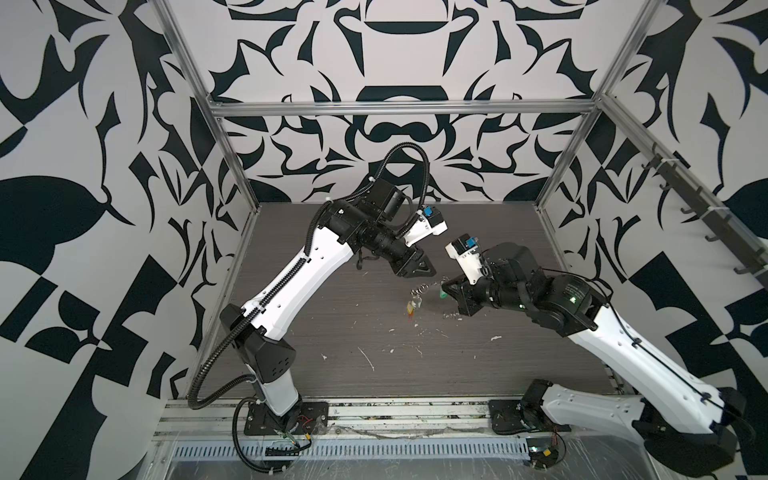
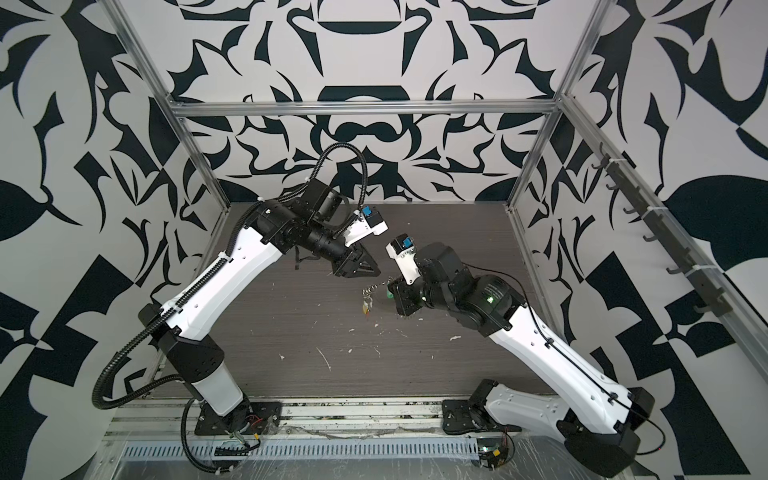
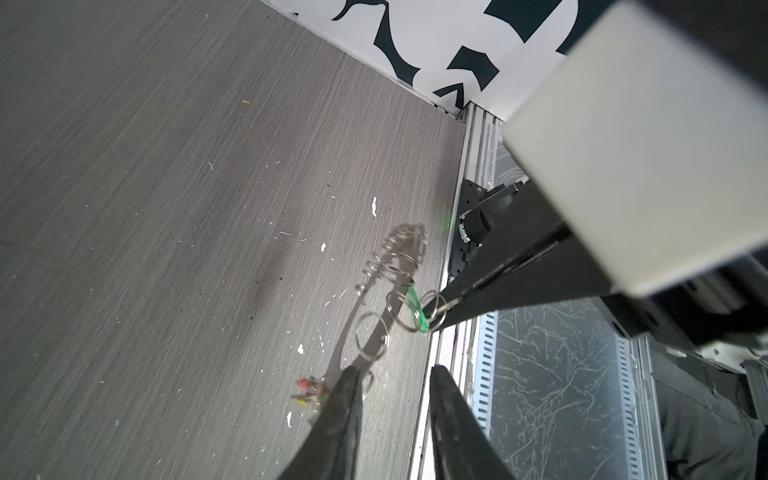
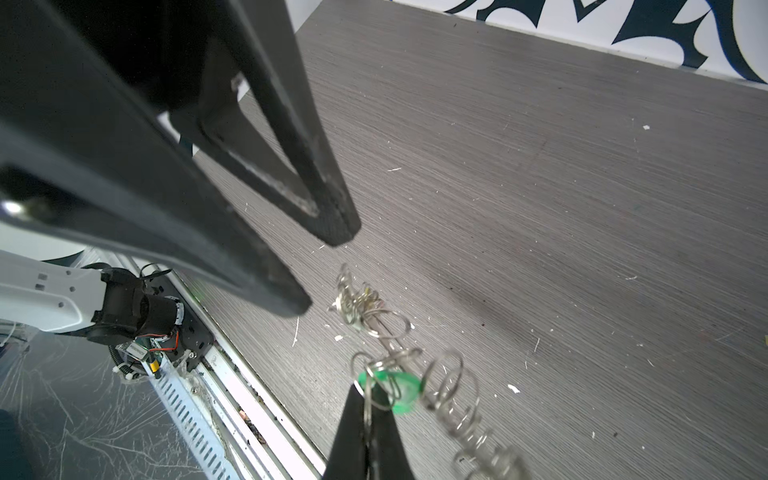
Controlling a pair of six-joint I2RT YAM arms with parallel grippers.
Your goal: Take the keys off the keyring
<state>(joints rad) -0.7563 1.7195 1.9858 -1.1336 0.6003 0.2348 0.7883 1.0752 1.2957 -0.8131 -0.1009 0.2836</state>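
There are two arms and one keyring (image 1: 417, 289), which is held above the middle of the grey table (image 1: 316, 316). The right claw (image 4: 368, 399) is clenched on one of the ring's small wire loops, just beside a single green tag (image 4: 395, 386). From that grip the ring runs edge-on, with its fringe of wire loops spreading to both sides. I cannot tell whether its low end touches the table.

The left claw (image 3: 395, 386) is released. Its two fingers (image 3: 347, 399) stand apart with nothing between them, and they hover close over the end of the ring away from the right claw. Two more tags hang at that end, one red (image 3: 307, 382) and one yellow (image 3: 301, 401), together with small silvery keys (image 1: 411, 305). These are too blurred to count.

Many white scraps (image 1: 366, 358) lie scattered on the table, nearer the front edge than the ring.
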